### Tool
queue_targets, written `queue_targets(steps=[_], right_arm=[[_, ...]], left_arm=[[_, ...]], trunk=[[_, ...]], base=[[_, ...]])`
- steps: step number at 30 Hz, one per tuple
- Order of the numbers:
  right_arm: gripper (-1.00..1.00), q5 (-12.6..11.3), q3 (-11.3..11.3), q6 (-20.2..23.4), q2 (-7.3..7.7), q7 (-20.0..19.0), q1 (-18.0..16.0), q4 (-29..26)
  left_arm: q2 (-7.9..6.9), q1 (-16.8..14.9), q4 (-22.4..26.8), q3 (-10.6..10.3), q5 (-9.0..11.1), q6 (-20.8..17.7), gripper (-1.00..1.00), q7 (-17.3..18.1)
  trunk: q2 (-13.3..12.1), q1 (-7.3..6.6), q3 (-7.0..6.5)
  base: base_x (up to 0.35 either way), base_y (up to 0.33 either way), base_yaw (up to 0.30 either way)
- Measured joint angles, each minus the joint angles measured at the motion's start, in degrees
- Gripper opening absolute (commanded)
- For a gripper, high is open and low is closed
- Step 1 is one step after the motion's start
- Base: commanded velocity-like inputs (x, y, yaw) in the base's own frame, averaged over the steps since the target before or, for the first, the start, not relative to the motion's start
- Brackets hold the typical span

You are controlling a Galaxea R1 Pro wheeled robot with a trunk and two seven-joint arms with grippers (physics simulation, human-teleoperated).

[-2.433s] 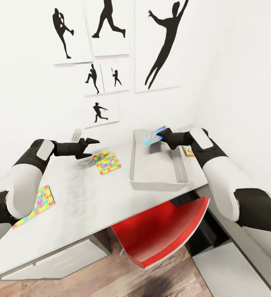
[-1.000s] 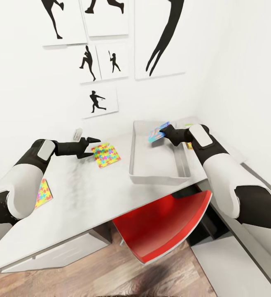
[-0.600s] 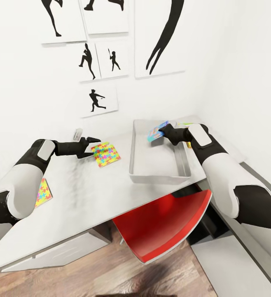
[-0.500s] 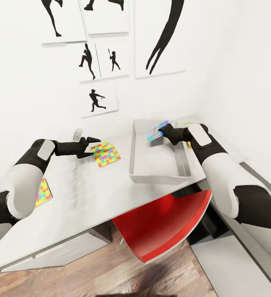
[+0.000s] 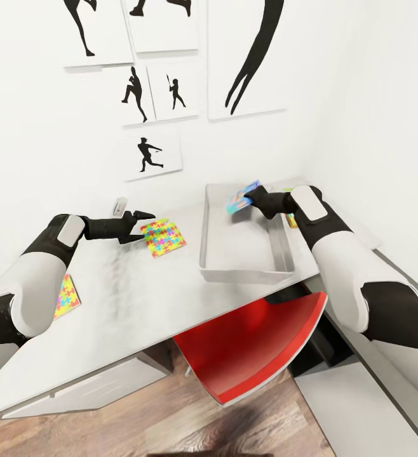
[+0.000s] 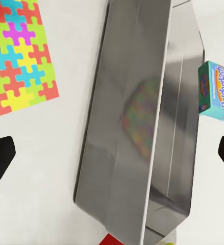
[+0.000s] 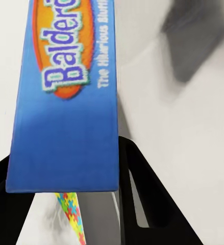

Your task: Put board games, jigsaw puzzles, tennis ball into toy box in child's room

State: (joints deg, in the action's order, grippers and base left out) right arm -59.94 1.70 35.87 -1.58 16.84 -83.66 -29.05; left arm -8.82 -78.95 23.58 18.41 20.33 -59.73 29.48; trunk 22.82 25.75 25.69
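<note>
My right gripper (image 5: 252,202) is shut on a blue board game (image 5: 241,197) and holds it on edge above the far end of the grey toy box (image 5: 244,274). The box's printed face (image 7: 66,102) sits between the black fingers (image 7: 142,189). One jigsaw puzzle (image 5: 163,237) lies on the white table (image 5: 139,298) just left of the toy box. My left gripper (image 5: 137,226) hovers open beside it; from there I see the toy box (image 6: 132,143), that puzzle (image 6: 17,56) and the held game (image 6: 218,92). A second puzzle (image 5: 67,296) lies near my left elbow.
A red chair (image 5: 253,346) is pushed under the table below the toy box. A small white-grey object (image 5: 119,207) stands by the wall behind my left gripper. Something orange and green (image 5: 291,219) lies behind my right forearm. Walls close the corner behind and to the right.
The view tilted down and moved closer between the oldest frame and one second ago. Since then my right gripper has carried the blue game slightly toward the far end of the toy box. The left arm stayed still.
</note>
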Motion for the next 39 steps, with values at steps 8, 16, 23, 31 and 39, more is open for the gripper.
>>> queue_targets(steps=[8,16,23,31,39], right_arm=[[-1.00,-0.14,-0.02,0.24,-0.19,0.06,-3.09,-0.07],[-1.00,0.00,0.05,0.43,-0.21,0.06,-4.01,0.01],[-1.00,-0.01,0.05,0.41,-0.21,0.01,-3.97,0.03],[-1.00,0.01,0.05,0.41,-0.21,0.00,-3.93,0.03],[-1.00,0.02,0.05,0.37,-0.20,0.00,-3.88,0.03]], left_arm=[[0.00,0.00,0.00,0.00,-0.01,0.00,1.00,0.00],[-0.08,0.00,0.00,0.01,0.01,-0.01,1.00,0.70],[-0.09,0.00,0.00,0.00,0.00,-0.01,1.00,1.04],[-0.01,0.00,0.00,-0.04,-0.01,-0.01,1.00,1.05],[0.00,0.00,0.00,-0.01,-0.02,-0.01,1.00,1.05]], trunk=[[0.00,0.00,0.00],[0.00,0.00,0.00],[0.00,-0.01,0.00],[0.00,-0.01,0.00],[0.00,-0.01,0.00]], base=[[0.000,0.000,0.000],[0.000,0.000,0.000],[0.033,0.000,0.000],[0.141,0.000,0.000],[0.097,0.000,0.000]])
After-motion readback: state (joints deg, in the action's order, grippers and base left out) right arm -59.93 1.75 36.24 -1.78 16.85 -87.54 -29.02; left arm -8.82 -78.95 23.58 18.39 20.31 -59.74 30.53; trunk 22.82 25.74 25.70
